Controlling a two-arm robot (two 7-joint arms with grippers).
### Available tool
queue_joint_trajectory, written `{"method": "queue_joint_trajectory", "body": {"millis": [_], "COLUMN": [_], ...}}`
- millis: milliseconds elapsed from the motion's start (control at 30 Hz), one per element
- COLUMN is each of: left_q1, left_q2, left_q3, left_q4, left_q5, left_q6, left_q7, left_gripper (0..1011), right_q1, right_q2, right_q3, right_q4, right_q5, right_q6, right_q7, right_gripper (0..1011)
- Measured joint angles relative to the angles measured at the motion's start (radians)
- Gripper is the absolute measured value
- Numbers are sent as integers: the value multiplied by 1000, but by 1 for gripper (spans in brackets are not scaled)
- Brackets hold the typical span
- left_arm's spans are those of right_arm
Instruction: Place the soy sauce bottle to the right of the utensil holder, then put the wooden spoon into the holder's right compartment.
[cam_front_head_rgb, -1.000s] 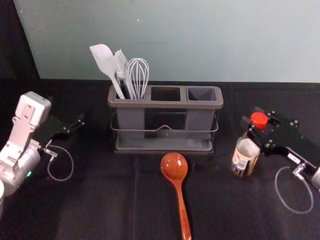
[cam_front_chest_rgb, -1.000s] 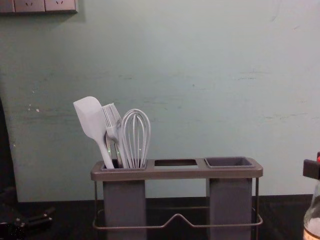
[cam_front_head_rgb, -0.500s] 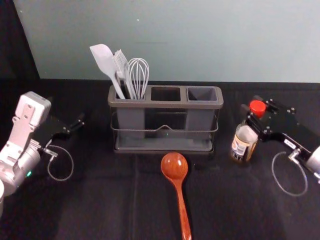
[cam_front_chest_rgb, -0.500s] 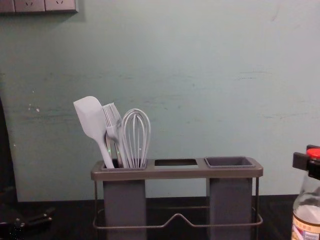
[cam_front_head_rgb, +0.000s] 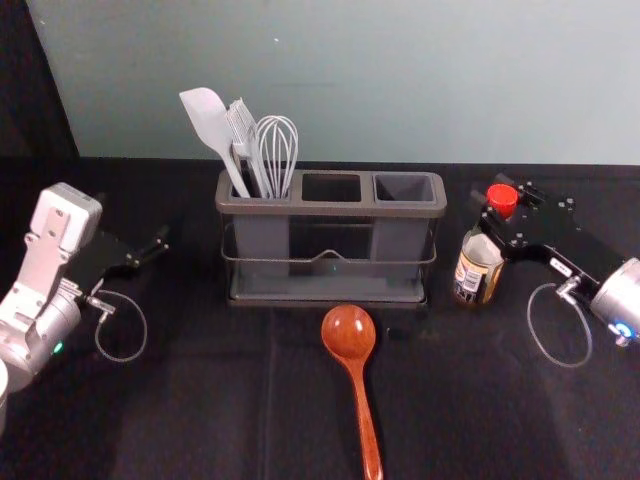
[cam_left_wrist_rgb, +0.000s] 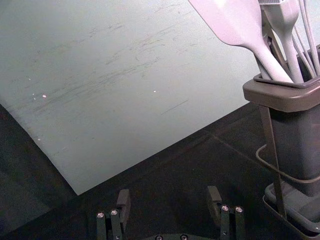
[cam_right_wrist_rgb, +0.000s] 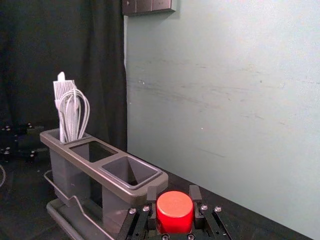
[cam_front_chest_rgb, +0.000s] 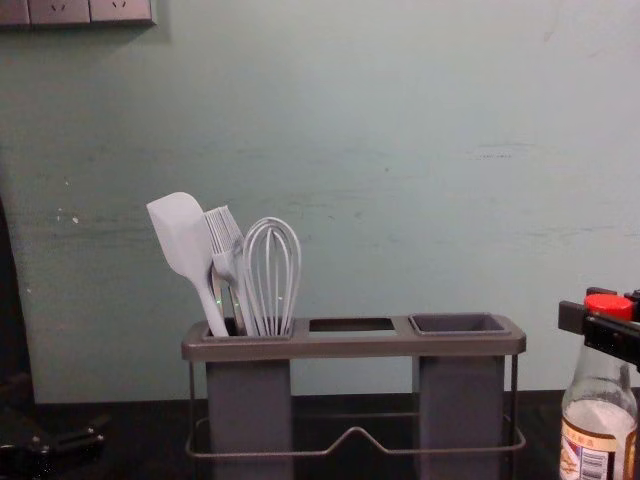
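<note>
"Bottle and holder: how are they related?"

"Soy sauce bottle (cam_front_head_rgb: 478, 268), to the right of the utensil holder (cam_front_head_rgb: 330, 209), a gap between them; long axis roughly upright in the chest view. Right arm nearer."

"And the tool?"

"Right tool (cam_right_wrist_rgb: 173, 194), at the bottle's neck, closed down to about the neck's width and gripping it. Left tool (cam_left_wrist_rgb: 168, 192), parked left of the holder, fingers well apart, nothing held."

"What do the other views add?"

"Right wrist view: red cap (cam_right_wrist_rgb: 175, 212) between the fingers. Chest view: label (cam_front_chest_rgb: 590, 450) and glass side. Head view: wooden spoon (cam_front_head_rgb: 349, 335) before the holder, handle toward the robot. Base contact with the counter (cam_front_head_rgb: 200, 400) cannot be told; the coming move, presumably, is to settle the bottle there and let go."
</note>
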Motion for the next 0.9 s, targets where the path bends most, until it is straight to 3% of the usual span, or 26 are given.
{"method": "queue_joint_trajectory", "body": {"millis": [900], "left_q1": [0], "left_q2": [0], "left_q3": [0], "left_q4": [0], "left_q5": [0], "left_q6": [0], "left_q7": [0], "left_gripper": [1005], "right_q1": [86], "right_q2": [-61], "right_q3": [-32], "right_q4": [98], "right_q5": [-23], "right_q6": [7], "right_q7": [-11], "right_gripper": [392]}}
